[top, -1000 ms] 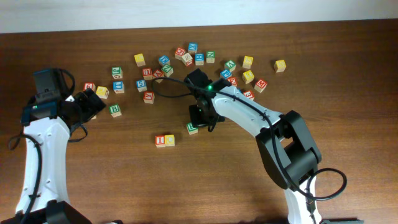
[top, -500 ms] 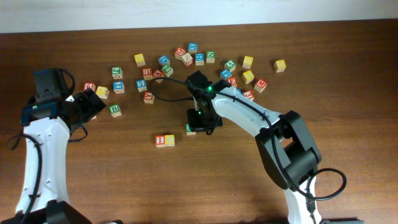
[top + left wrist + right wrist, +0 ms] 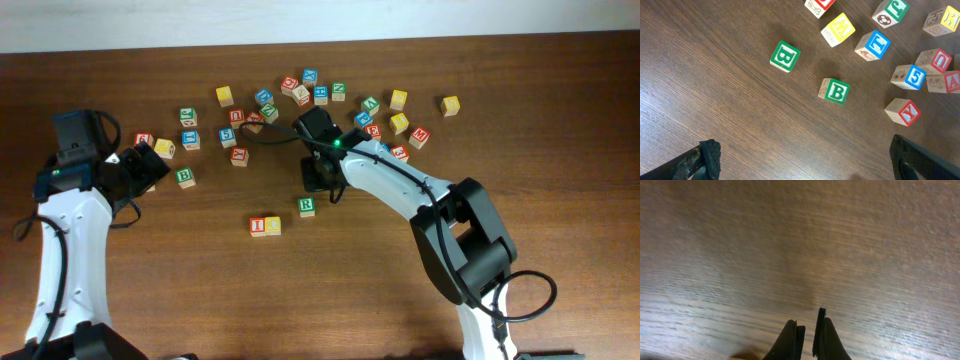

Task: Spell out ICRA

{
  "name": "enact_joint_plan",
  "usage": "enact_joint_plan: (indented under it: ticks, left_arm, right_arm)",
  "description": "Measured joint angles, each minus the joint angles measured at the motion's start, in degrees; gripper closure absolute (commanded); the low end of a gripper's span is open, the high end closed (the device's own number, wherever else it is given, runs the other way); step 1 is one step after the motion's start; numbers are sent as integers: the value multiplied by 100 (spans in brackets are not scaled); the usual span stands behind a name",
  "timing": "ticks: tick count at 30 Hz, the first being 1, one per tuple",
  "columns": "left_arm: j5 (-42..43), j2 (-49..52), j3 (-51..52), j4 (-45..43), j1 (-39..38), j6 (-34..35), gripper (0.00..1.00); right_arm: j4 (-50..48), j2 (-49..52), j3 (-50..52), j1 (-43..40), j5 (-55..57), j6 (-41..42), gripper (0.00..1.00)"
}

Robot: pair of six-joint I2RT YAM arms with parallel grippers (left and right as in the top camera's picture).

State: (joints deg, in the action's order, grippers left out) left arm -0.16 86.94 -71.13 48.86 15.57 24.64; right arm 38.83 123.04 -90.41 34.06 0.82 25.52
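Note:
A red I cube [image 3: 258, 226] and a yellow C cube [image 3: 273, 226] sit touching in a row on the wooden table [image 3: 200, 290]. A green R cube [image 3: 306, 207] lies alone, up and to the right of them, with a gap between. My right gripper [image 3: 320, 185] [image 3: 810, 322] hovers just beyond the R cube, shut and empty, with only bare wood under it. A red A cube [image 3: 951, 81] shows at the right edge of the left wrist view. My left gripper [image 3: 152, 165] [image 3: 805, 150] stands wide open at the left, holding nothing.
Several other letter cubes are scattered across the far half of the table, from a green B [image 3: 184, 177] [image 3: 835, 91] at the left to a yellow cube [image 3: 450, 105] at the right. A black cable [image 3: 270, 135] loops over the cubes behind the right gripper.
My right gripper has drawn back from the green R cube toward the far side, so the cube shows in full. The left arm has not moved.

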Motion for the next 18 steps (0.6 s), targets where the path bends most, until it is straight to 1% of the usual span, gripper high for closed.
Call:
enact_joint_plan:
  ticks: [5, 11, 18]
  left_arm:
    - [0, 0, 0, 0, 0, 0, 1]
    - [0, 0, 0, 0, 0, 0, 1]
    - [0, 0, 0, 0, 0, 2, 1]
  right_arm:
    - [-94, 0, 0, 109, -304, 7, 96]
    - [-96, 0, 9, 385, -417, 4, 96]
    - [153, 0, 59, 417, -461, 9, 96]
